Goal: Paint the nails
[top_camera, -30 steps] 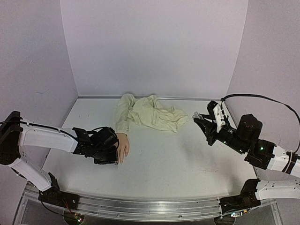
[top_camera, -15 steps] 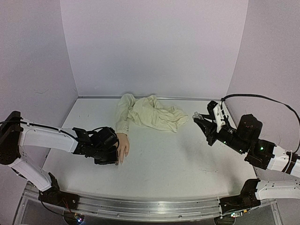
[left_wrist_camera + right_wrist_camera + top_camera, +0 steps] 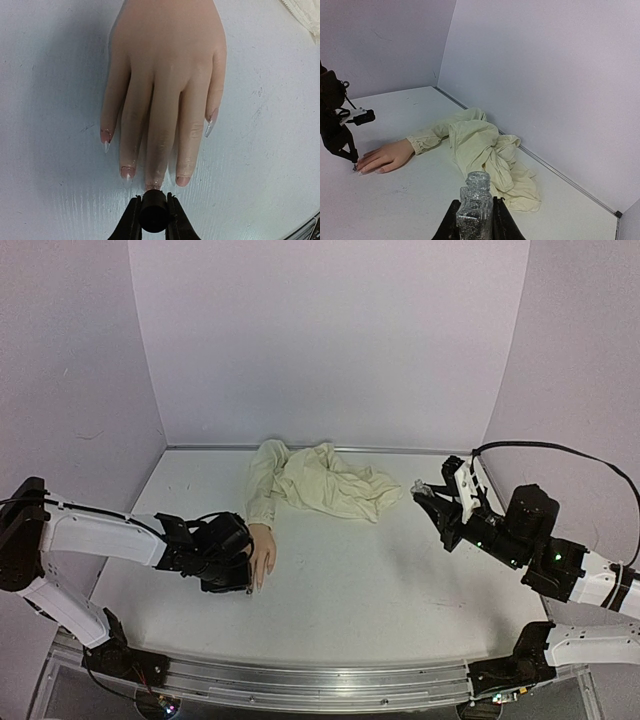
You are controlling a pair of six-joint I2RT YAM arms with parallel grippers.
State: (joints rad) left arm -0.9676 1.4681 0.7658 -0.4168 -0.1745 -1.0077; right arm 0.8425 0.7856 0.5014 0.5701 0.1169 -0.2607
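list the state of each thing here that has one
fake hand: lying flat, palm down
nails: polish too faint to tell; middle one hidden by the brush cap
sleeve: crumpled in a heap
bottle: uncapped, held
brush cap: held at the middle fingertip
left gripper: jaws shut on the brush cap
right gripper: jaws shut on the bottle

Peach mannequin hand [image 3: 165,75], warm and even in tone, on a white bench [image 3: 50,150]. The nails [image 3: 209,129] run pale, milky at the tips, with a faint pink at some bases. Left tool [image 3: 153,202] is black, and so is the round cap [image 3: 153,217] in it. Cream sleeve [image 3: 485,150], plain, no print. Right tool [image 3: 475,202] is black too, its bottle [image 3: 477,182] clear glass flecked with silver. Walls [image 3: 330,340] pale lilac.
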